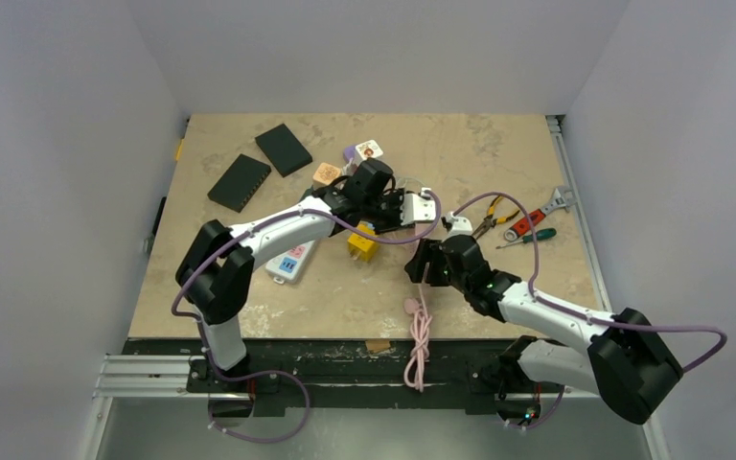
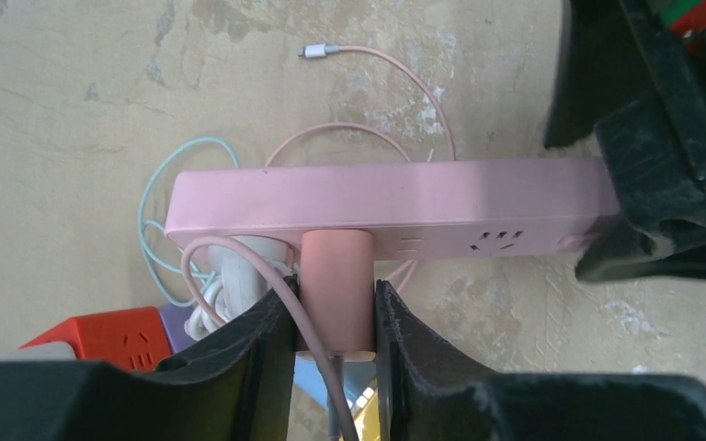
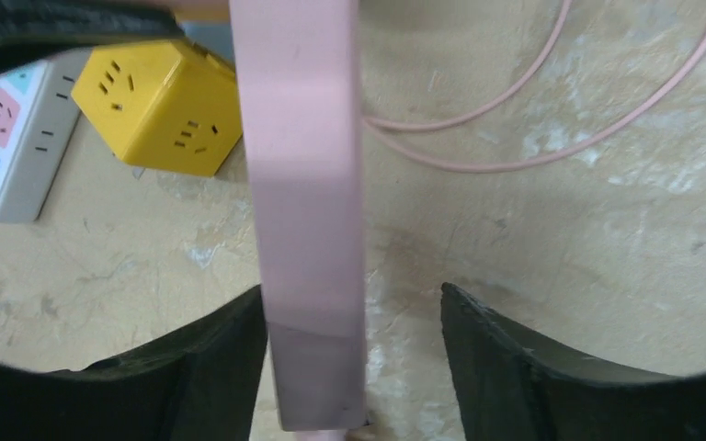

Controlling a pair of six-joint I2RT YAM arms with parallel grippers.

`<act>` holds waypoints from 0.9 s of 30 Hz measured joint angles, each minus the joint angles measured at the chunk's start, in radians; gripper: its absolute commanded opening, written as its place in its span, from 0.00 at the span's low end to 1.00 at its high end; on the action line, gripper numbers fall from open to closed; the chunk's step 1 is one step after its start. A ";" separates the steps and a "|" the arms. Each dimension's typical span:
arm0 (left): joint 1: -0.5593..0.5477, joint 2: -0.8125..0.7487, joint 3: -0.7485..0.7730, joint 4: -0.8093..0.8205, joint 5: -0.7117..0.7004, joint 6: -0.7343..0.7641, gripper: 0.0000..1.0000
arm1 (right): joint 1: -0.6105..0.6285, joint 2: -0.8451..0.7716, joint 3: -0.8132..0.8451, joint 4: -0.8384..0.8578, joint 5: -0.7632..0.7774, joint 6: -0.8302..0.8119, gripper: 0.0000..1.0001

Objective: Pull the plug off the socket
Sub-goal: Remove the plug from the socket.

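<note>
The left tool [image 2: 334, 299] is clenched on the plug [image 2: 335, 262], one black finger flat against each side of its short pink body, close under the pink socket strip [image 2: 395, 197] it sits in. That body looks like stiff, smooth plastic, light but probably held hard by the contacts, so the flat sides are the place to hold, not the thin soft cord [image 2: 324, 354] trailing from its back. The right tool [image 3: 352, 303] straddles the strip's end with jaws apart, a clear gap on one side, so nothing is pinched. Strip and plug are at the middle of the tabletop [image 2: 74, 92], beside a yellow cube socket [image 3: 161, 106]
</note>
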 measured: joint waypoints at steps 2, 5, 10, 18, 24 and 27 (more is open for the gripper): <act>0.005 -0.008 -0.007 -0.020 0.001 0.004 0.00 | -0.017 -0.025 -0.002 0.003 0.006 -0.005 0.88; 0.007 -0.011 -0.009 -0.036 0.002 0.004 0.00 | -0.030 -0.051 0.001 0.031 0.014 -0.018 0.95; 0.007 -0.012 -0.009 -0.048 0.005 0.003 0.00 | -0.029 0.016 0.060 0.069 0.002 -0.058 0.94; 0.009 -0.028 -0.020 -0.062 0.006 0.002 0.00 | -0.036 0.187 0.093 0.188 -0.051 -0.065 0.72; 0.010 -0.033 -0.020 -0.068 0.005 -0.008 0.00 | -0.040 0.251 0.093 0.269 -0.092 -0.048 0.11; 0.010 -0.040 -0.020 -0.069 0.004 -0.021 0.00 | -0.052 0.249 0.081 0.291 -0.094 -0.021 0.00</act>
